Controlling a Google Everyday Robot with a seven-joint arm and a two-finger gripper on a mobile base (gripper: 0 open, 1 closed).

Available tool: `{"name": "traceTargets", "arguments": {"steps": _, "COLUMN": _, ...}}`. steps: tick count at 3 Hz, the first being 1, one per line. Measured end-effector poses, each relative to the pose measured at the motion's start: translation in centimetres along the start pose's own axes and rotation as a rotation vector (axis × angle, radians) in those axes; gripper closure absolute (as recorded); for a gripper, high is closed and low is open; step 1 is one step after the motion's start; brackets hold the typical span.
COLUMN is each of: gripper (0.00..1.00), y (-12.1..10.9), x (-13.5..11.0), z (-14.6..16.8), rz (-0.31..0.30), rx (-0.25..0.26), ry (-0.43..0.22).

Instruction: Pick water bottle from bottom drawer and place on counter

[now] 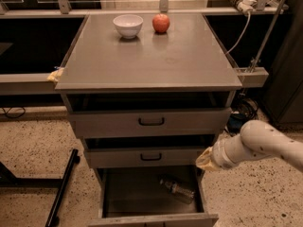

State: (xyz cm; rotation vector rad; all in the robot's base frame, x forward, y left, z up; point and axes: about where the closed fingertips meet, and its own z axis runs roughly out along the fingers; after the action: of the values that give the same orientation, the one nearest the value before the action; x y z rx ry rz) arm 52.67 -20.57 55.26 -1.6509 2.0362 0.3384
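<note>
The gripper [204, 161] hangs at the right front corner of the cabinet, level with the middle drawer [118, 157] and just beside that drawer's right end; whether it is spread or pressed together cannot be told. The pale arm [260, 143] runs off from it to the right. Below the gripper and a little to its left, the bottom drawer [124, 195] stands pulled out, and the water bottle [177, 189] lies on its side on the grey floor, near the right wall, apart from the gripper. The drawer's right wall and front rim lie directly under the gripper; left of the bottle the drawer floor is bare. Above and left of the gripper the top drawer [109, 123] stands slightly out, and over it the counter [151, 60] overhangs with a straight front edge. At the counter's far end, well away from the gripper, sit a white bowl [128, 25] and a red apple [161, 23], close together but not touching. Speckled floor [33, 145] lies far left of the gripper, crossed by a black bar [64, 188]. The bottle's label is too small to read.
</note>
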Motion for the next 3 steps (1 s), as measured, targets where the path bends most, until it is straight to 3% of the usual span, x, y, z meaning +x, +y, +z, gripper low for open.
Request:
{"name": "traceTargets", "arguments": {"steps": 1, "gripper": 1.00, "y": -1.7, "x": 2.4, "z": 6.3, "rz": 0.023, "rx": 0.004, "ry": -0.096}}
{"name": "traceTargets", "arguments": {"steps": 2, "gripper": 1.00, "y": 0.1, "x": 4.2, "z": 10.2, "rz": 0.061, "rx": -0.049, "ry": -0.118}}
{"name": "traceTargets", "arguments": {"steps": 3, "gripper": 1.00, "y": 0.1, "x": 5.1, "z": 11.2, "rz": 0.060, "rx": -0.056, "ry": -0.116}}
